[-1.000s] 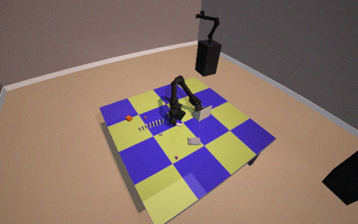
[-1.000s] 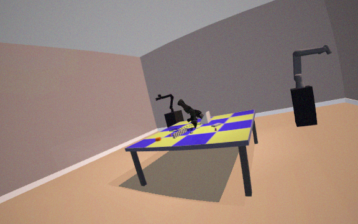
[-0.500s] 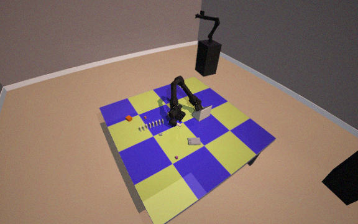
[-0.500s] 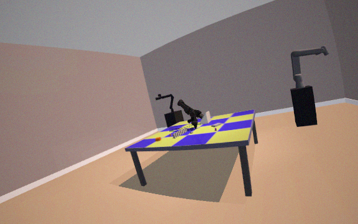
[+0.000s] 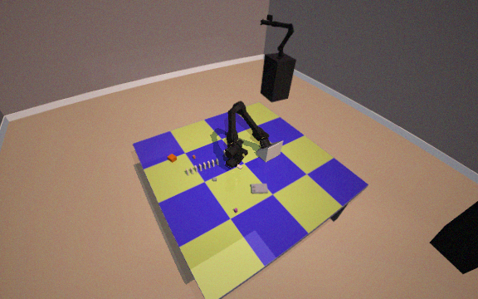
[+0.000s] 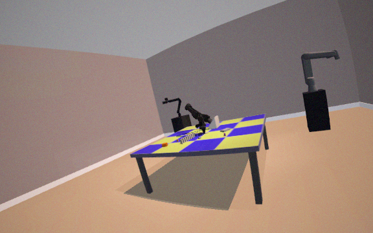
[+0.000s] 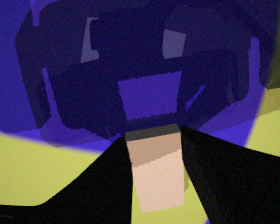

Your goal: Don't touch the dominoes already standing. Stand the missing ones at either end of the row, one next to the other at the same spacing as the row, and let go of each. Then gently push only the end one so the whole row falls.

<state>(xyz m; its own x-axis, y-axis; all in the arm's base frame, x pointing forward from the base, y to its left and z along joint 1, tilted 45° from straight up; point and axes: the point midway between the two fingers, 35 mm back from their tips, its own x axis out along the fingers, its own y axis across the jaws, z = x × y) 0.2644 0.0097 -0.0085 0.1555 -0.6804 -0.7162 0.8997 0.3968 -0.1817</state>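
tabletop [image 5: 206, 208]: we see smooth matt blue-yellow checks | domino [image 7: 157, 176]: we note plain matt pale face | tool [image 7: 157, 185]: we see matt black fingers
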